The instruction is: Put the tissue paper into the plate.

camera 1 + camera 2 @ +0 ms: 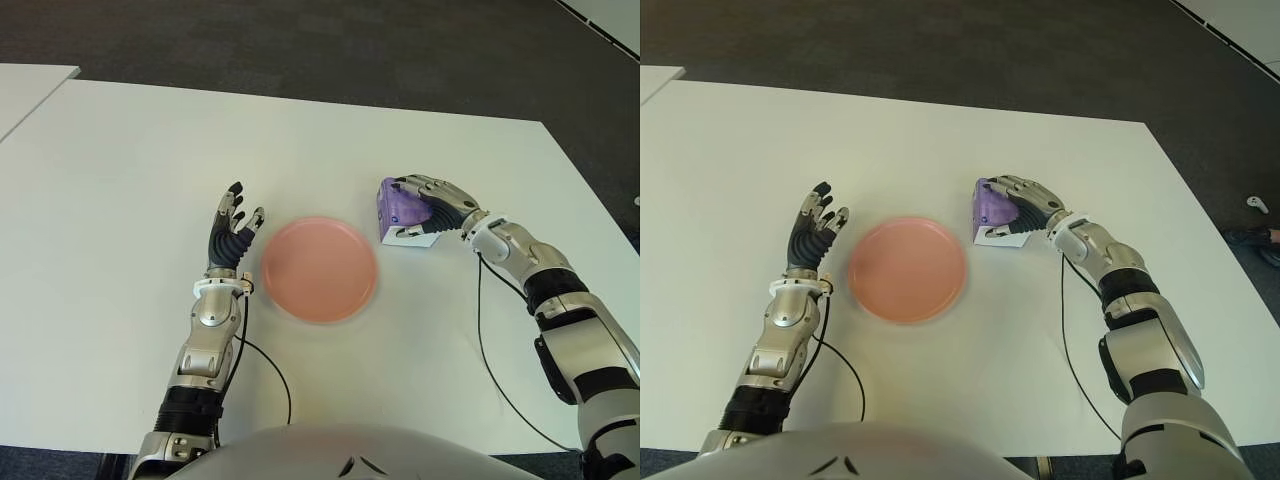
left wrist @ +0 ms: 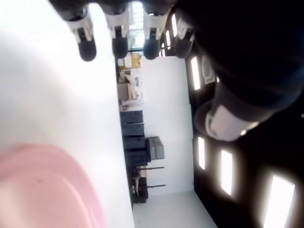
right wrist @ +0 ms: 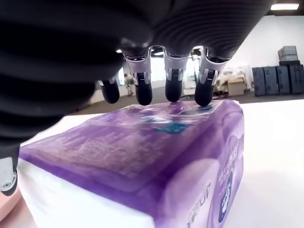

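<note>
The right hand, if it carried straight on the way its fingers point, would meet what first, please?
The right hand is already over the purple tissue pack, fingers curled over its top; beyond that lies bare table, though depth is unclear.

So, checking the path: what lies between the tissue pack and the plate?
Only bare table, seen in both eye views; tissue pack, plate.

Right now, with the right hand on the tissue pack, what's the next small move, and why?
Probably close the right hand firmly on the tissue pack and lift: its fingers drape over the pack, which sits on the table beside the empty plate.
</note>
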### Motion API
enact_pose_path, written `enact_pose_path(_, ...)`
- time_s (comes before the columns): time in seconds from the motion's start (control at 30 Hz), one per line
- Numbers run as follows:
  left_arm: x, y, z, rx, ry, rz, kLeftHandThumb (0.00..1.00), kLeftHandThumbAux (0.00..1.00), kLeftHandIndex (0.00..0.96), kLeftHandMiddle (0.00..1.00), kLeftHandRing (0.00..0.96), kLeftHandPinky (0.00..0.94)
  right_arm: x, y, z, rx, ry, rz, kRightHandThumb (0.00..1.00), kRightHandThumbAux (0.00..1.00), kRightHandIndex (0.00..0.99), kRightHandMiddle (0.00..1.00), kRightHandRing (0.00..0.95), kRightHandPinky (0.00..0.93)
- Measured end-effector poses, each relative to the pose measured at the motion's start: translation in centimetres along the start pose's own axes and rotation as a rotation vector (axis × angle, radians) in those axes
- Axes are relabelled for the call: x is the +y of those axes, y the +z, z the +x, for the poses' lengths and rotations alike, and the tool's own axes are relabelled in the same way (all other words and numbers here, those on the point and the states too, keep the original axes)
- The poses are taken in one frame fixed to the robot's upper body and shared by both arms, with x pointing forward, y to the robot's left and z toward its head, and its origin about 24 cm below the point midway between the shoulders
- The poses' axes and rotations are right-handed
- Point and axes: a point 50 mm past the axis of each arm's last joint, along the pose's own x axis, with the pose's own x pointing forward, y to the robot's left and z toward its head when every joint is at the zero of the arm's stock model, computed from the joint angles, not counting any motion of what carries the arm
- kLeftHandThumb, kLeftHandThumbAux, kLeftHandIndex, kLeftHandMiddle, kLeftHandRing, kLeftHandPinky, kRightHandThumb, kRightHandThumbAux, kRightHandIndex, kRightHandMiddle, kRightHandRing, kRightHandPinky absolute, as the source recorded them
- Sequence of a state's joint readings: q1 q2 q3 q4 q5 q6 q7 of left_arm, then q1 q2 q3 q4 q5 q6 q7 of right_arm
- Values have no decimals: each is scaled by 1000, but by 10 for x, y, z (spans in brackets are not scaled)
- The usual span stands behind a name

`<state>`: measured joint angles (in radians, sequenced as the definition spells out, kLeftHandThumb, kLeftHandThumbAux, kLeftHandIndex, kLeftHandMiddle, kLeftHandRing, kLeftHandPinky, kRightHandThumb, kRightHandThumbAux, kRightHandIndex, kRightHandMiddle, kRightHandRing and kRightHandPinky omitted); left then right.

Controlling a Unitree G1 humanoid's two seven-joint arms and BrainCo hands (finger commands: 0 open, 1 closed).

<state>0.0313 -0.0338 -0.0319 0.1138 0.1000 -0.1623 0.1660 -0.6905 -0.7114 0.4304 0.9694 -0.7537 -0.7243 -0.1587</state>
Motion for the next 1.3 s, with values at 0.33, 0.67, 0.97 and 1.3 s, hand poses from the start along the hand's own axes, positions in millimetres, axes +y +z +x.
enact_pose_path(0.33,-9,12,-1,-33,-30,4,0,607,0,0,0,0,2,0,4,14,6,-7,286,460,0,0,0,0)
enact_pose_path(0.67,-7,10,-2,8,-7,7,0,626,0,0,0,0,3,-3,4,28,6,-7,294,456,0,0,0,0)
enact_pose_path(0.97,-6,10,-3,3,2,6,0,616,0,0,0,0,2,-3,5,31,9,-9,298,464,0,0,0,0)
enact_pose_path(1.3,-6,9,-2,5,-12,3,0,607,0,0,0,0,2,-3,6,30,16,-10,291,474,0,0,0,0)
